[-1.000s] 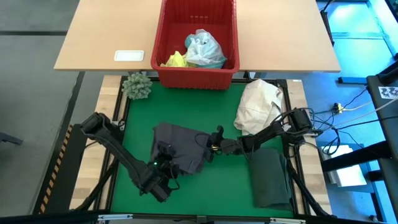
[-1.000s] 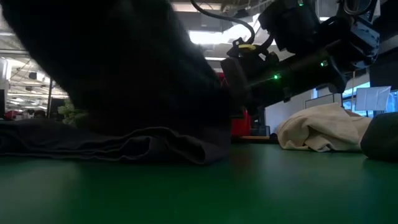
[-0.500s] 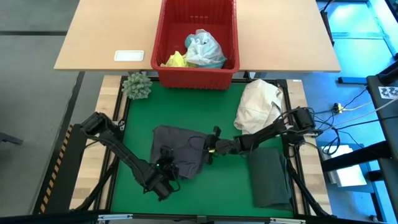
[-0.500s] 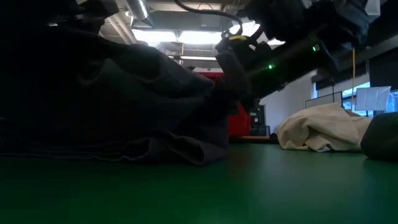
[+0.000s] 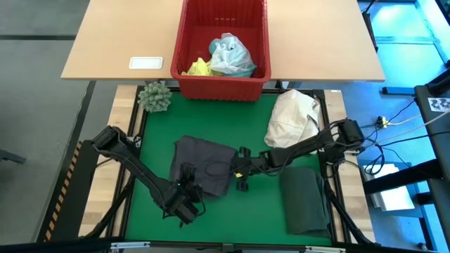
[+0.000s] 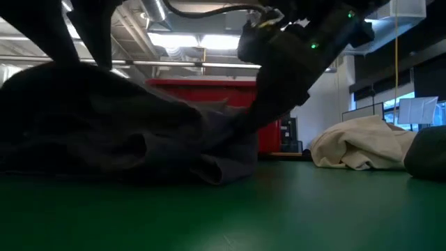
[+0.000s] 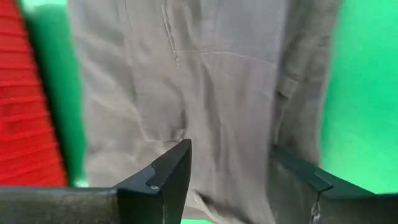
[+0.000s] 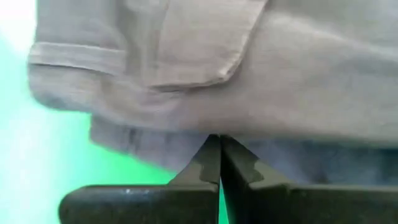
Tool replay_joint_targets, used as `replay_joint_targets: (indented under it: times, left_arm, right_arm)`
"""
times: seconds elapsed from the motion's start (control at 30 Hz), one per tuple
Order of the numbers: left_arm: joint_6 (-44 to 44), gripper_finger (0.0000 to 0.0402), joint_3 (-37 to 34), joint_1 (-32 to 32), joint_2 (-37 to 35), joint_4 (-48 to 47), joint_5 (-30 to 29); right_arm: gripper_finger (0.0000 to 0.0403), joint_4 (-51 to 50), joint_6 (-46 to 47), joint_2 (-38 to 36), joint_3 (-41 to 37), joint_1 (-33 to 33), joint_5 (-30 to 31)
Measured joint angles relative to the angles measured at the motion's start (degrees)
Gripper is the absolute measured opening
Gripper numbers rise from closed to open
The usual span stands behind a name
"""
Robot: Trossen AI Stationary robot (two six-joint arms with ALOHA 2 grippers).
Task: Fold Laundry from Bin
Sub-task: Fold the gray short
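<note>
worktop (image 5: 253,211): green mat with the grey garment (image 5: 200,163) spread near its middle, a folded dark garment (image 5: 306,200) at the right, and the red bin (image 5: 188,83) beyond, holding yellow and turquoise laundry (image 5: 221,57).
step: judged to be folding the grey garment; the right edge wants carrying over evenly so the layers square up, with the near edge kept flat.
right arm: reaches low across from the right; right tool (image 5: 241,171) pressed together at the garment's right edge, seemingly pinching it.
left arm: bent along the near-left; left tool (image 5: 188,190) spread, empty, at the garment's near edge.
</note>
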Motion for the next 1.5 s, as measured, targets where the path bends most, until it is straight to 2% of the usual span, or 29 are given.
replay_joint_targets:
  times: [0.1,0.23,0.37,0.57,0.7,0.9,1.0,1.07,1.13,1.3,1.4,1.5]
  left_arm:
    - [1.30,0.0180,1.08,0.64,0.00,-0.32,4.28]
    - [0.77,0.0180,2.27,0.83,0.00,-4.62,4.24]
    - [-2.48,0.0179,2.85,0.23,-0.59,-8.49,-0.62]
    - [-10.65,0.0151,2.70,-3.00,-5.97,-10.43,-11.53]
    - [-15.37,0.0123,-0.23,-5.35,-11.59,-7.09,-16.70]
    - [-15.61,0.0071,-14.36,-3.69,-19.16,5.27,-18.44]
    - [-13.08,0.0023,-23.92,-0.56,-23.27,15.57,-18.43]
    - [-9.74,0.0007,-30.03,2.16,-26.70,23.41,-18.08]
    - [-5.28,0.0006,-35.89,5.74,-29.74,32.14,-15.80]
    - [4.05,0.0002,-48.74,14.60,-33.70,53.82,-4.62]
    - [5.63,0.0001,-53.69,18.50,-33.75,59.44,-1.62]
    - [4.18,0.0002,-56.32,21.41,-33.75,60.24,-1.35]
  right_arm:
    - [0.0001,-3.67,-0.04,-1.41,0.52,0.04,-3.11]
    - [0.0001,-5.82,-0.25,-3.94,0.68,0.12,-6.64]
    - [0.0001,-6.03,-1.08,-5.95,0.68,0.54,-9.79]
    - [0.0001,3.51,-3.58,-6.18,0.68,1.29,-7.88]
    - [0.0001,9.47,-5.97,-6.08,0.68,1.29,-5.22]
    - [0.0001,17.97,-7.74,-2.17,0.63,0.80,0.25]
    - [0.0001,19.51,-7.78,-0.09,0.62,-0.45,2.22]
    - [0.0001,20.09,-7.65,1.36,0.63,-2.01,2.76]
    - [0.0001,20.57,-6.69,3.14,0.61,-3.80,2.72]
    - [0.0001,19.80,-3.66,6.51,0.61,-7.72,0.99]
    - [0.0001,18.49,-2.80,7.95,0.60,-8.81,-0.55]
    - [0.0001,17.17,-2.71,8.39,0.63,-9.08,-0.59]
